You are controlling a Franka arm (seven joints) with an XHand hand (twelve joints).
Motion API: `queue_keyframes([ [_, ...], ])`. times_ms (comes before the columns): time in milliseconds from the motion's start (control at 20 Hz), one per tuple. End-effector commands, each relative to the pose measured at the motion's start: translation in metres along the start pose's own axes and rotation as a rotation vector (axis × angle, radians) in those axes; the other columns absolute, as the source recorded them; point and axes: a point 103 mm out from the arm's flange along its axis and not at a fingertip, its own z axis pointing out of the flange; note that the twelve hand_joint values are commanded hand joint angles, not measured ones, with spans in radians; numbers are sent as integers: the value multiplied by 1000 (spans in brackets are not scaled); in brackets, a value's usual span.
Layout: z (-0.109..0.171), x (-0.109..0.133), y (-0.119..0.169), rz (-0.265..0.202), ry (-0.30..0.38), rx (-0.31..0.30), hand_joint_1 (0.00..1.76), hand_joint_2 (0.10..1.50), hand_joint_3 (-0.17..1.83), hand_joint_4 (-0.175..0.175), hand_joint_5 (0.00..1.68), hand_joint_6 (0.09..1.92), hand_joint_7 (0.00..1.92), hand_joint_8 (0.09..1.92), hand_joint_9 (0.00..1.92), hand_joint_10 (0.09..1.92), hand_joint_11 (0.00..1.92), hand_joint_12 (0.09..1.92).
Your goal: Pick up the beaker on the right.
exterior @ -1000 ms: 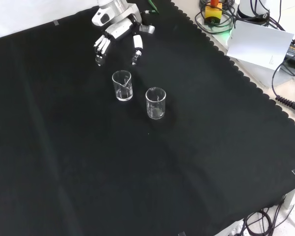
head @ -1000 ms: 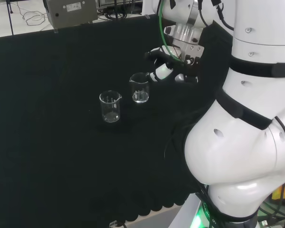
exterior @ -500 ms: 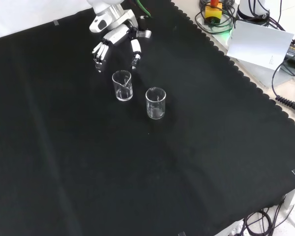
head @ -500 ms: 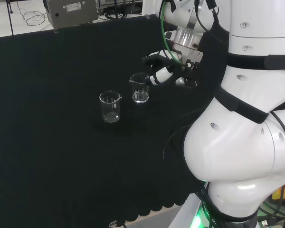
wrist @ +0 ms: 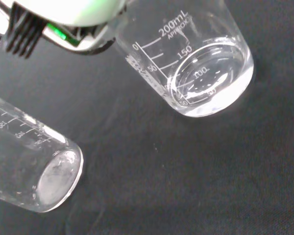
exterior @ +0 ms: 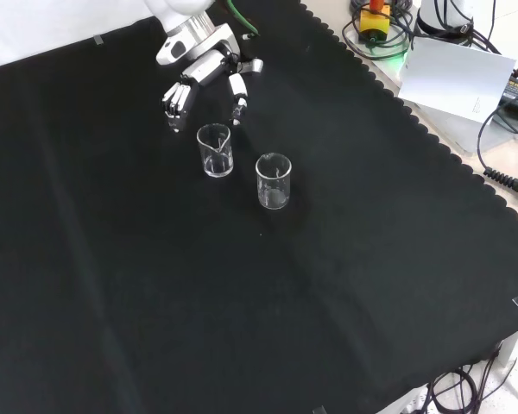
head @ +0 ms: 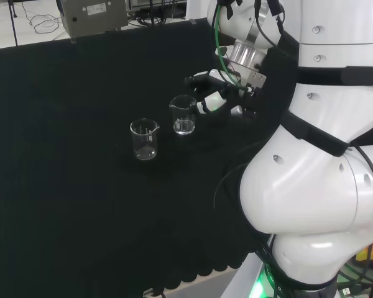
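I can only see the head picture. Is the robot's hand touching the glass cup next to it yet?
Observer: Not yet. In the front view the hand hangs just behind the nearer beaker, with a strip of cloth between them.
Operator: Are its fingers closed?
Observer: No, the front view shows them spread and pointing down, holding nothing.
Operator: Is there anything inside the cups?
Observer: The wrist view looks down into the nearer beaker and the other beaker; the nearer one holds a little clear liquid, the other looks empty.
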Motion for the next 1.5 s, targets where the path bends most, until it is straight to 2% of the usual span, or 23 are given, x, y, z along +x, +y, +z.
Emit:
queue_keyframes([
  [50,12,-4,7,-53,55,4,900,486,669,-77,501,87,274,753,411,678,30,1397],
  [250,18,-4,10,-77,62,-8,901,483,667,-82,469,87,264,755,407,675,26,1398],
  [600,29,-14,16,-83,104,-18,916,475,661,-79,483,87,270,769,408,675,22,1400],
  [1500,50,-16,33,-112,206,-62,963,471,648,-72,554,87,398,806,522,660,71,1387],
])
